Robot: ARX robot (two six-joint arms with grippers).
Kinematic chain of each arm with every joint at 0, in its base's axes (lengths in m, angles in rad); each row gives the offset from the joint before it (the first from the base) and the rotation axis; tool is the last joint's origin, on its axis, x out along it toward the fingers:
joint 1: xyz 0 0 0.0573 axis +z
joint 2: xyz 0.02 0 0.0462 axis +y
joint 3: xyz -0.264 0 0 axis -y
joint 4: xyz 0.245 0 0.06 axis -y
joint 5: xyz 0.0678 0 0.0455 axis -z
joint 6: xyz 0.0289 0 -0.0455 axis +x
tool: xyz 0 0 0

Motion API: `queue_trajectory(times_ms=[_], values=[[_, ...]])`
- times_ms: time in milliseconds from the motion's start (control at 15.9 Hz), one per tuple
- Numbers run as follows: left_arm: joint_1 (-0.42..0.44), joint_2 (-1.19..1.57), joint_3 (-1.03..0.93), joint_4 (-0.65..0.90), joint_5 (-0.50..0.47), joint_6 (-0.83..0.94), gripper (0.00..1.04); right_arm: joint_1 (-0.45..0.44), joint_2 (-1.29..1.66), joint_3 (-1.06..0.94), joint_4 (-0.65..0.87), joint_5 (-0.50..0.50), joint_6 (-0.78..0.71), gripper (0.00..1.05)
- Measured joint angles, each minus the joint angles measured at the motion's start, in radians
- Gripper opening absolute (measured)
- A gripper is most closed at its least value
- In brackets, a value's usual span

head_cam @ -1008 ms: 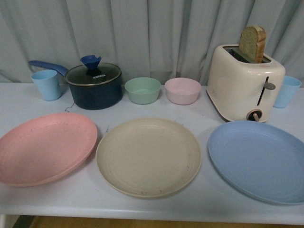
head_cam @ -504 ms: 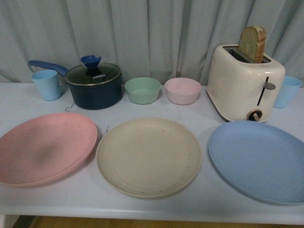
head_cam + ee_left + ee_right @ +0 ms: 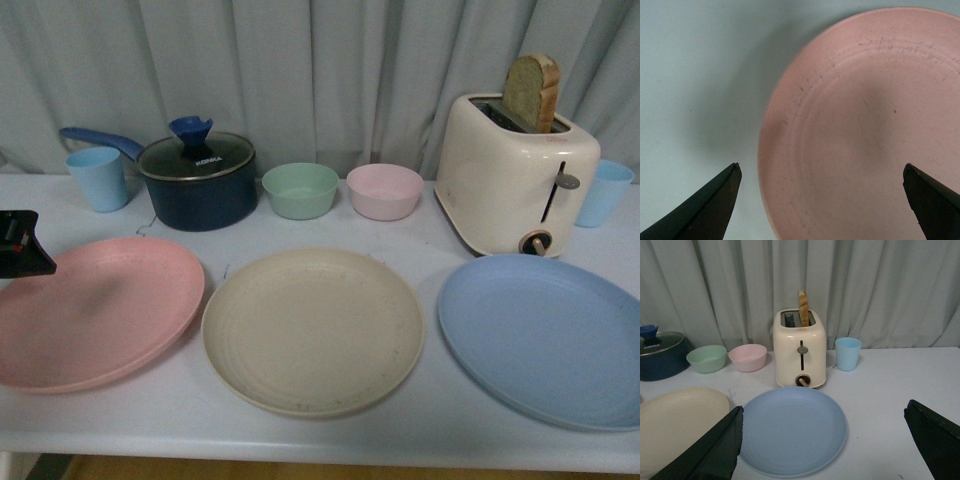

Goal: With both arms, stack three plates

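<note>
Left end effector point(image 3: 821, 166), jaws wide apart: I hover it above the pink plate point(image 3: 865, 125), whose far-left rim lies between the jaws.

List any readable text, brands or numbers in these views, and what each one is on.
"KONKA": white lettering on the glass lid of the dark blue pot. It is small but legible in the front view.
The toaster has a faint reddish mark near the top of its front. It is too small to read.
Nothing else readable shows in any view.
</note>
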Motion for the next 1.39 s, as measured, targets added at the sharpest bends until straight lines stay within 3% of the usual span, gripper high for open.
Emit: queue_trajectory(times_ms=[315,378,819,882,1071,1386], values=[[0.056,0.140,0.083,-0.027,-0.015,0.026,0.98,0.000,0.000,0.000,0.000,0.000,0.000,0.98],[0.066,0.152,0.087,-0.028,-0.015,0.039,0.94,0.000,0.000,0.000,0.000,0.000,0.000,0.98],[0.102,0.189,0.120,-0.047,0.019,0.014,0.12,0.000,0.000,0.000,0.000,0.000,0.000,0.98],[0.107,0.181,0.122,-0.050,0.044,-0.008,0.05,0.000,0.000,0.000,0.000,0.000,0.000,0.98],[0.117,0.113,0.109,-0.072,0.042,-0.045,0.03,0.000,0.000,0.000,0.000,0.000,0.000,0.98],[0.079,-0.137,0.082,-0.129,-0.046,-0.111,0.03,0.000,0.000,0.000,0.000,0.000,0.000,0.98]])
